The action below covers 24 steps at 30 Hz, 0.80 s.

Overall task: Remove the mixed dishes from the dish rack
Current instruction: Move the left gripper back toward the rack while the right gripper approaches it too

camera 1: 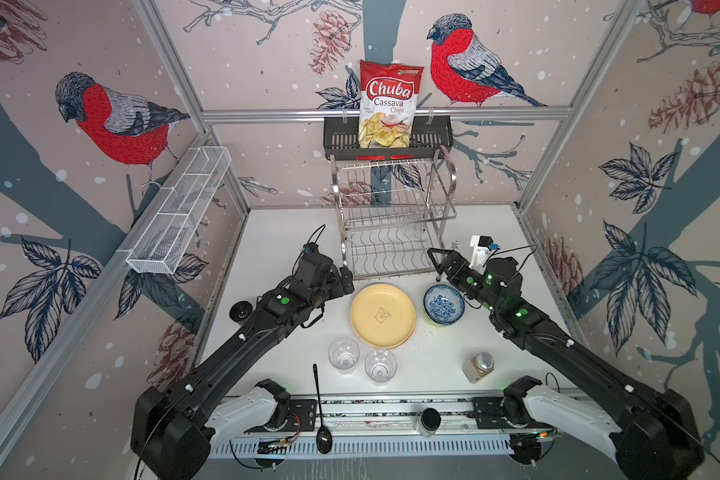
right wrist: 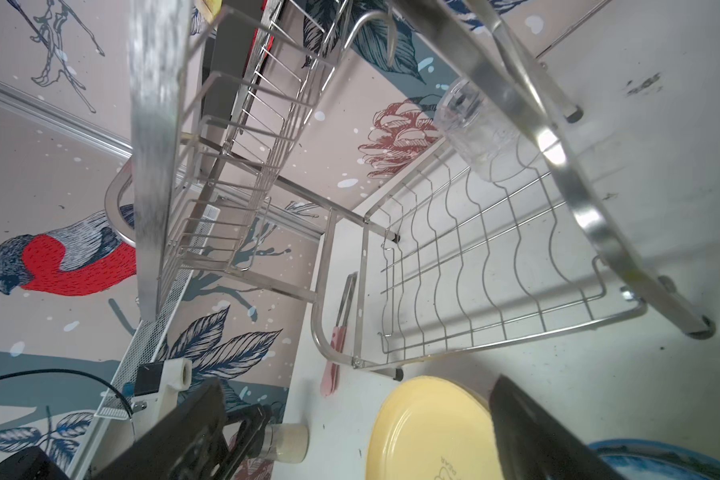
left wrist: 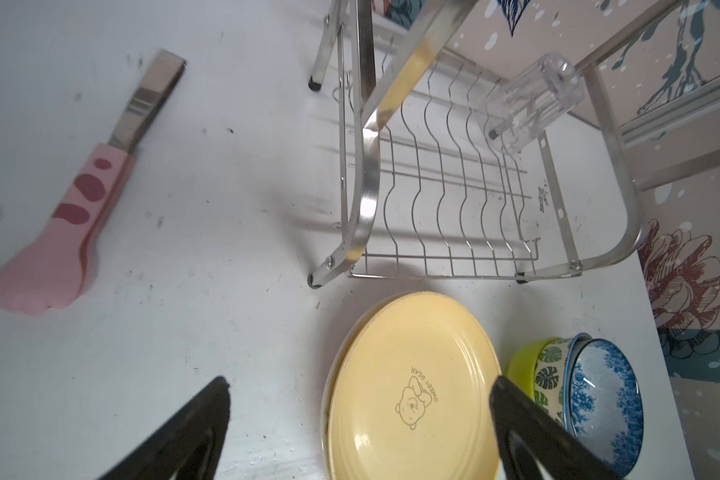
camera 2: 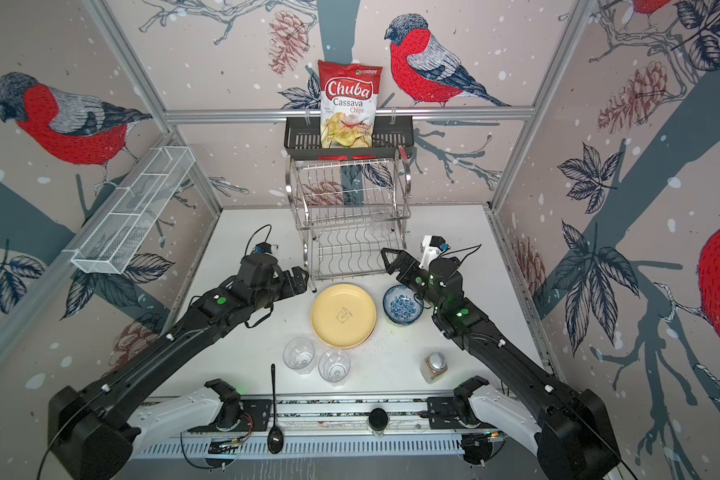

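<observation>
White tabletop [camera 1: 429,365], bird-print walls [camera 1: 267,70]: one clear tumbler [left wrist: 533,104] sits in the dish rack [camera 1: 391,216].
It leans at the lower tier's rear right corner, mouth down, base up, beneath the upper tier, beside the curved side frame; yellow plate [camera 1: 382,315] and nested bowls [camera 1: 443,304] lie in front; left gripper [camera 1: 347,279] and right gripper [camera 1: 434,264] hover, jaws spread, empty.

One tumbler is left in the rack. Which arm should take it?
Right. The tumbler sits on the dish rack's lower tier toward its right side, and the right gripper, open, is nearer that side than the left gripper.
</observation>
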### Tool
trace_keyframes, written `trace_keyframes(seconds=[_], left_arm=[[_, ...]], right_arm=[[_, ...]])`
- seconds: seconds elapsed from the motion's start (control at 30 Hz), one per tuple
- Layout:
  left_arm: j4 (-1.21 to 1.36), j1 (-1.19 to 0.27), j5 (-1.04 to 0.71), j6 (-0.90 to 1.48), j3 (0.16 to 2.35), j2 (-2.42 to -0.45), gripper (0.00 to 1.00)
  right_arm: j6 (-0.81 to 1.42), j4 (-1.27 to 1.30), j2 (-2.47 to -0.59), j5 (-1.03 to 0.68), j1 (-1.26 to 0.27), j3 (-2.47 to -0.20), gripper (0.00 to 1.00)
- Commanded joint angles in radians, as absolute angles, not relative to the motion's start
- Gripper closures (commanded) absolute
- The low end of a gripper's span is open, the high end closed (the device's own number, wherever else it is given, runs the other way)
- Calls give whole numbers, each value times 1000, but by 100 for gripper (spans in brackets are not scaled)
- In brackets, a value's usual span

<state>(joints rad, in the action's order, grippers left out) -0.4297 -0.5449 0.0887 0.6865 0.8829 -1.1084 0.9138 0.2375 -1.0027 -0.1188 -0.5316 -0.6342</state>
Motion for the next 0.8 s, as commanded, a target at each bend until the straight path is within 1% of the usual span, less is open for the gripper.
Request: trace_keyframes(seconds=[0.0, 0.1, 0.27, 0.5, 0.67, 0.73, 0.77], left_arm=[[-343, -538, 48, 661, 878, -1141, 4], [-296, -535, 48, 664, 873, -1160, 4], [-291, -532, 50, 656, 896, -1200, 4], [-258, -527, 72, 650, 897, -1259, 4], [-224, -512, 79, 640, 906, -1322, 4], [-207, -508, 89, 643, 919, -1353, 5], [-197, -506, 92, 642, 926, -1368, 8]], right_arm=[[836, 203, -1008, -43, -545, -651, 1], [808, 198, -1044, -38, -562, -678, 1], [764, 178, -1108, -53, -588, -721, 1], [708, 165, -1100, 62, -642, -725, 1], [692, 162, -1098, 87, -645, -719, 1], [690, 161, -1109, 87, -645, -721, 1], [690, 164, -1115, 84, -645, -722, 1]])
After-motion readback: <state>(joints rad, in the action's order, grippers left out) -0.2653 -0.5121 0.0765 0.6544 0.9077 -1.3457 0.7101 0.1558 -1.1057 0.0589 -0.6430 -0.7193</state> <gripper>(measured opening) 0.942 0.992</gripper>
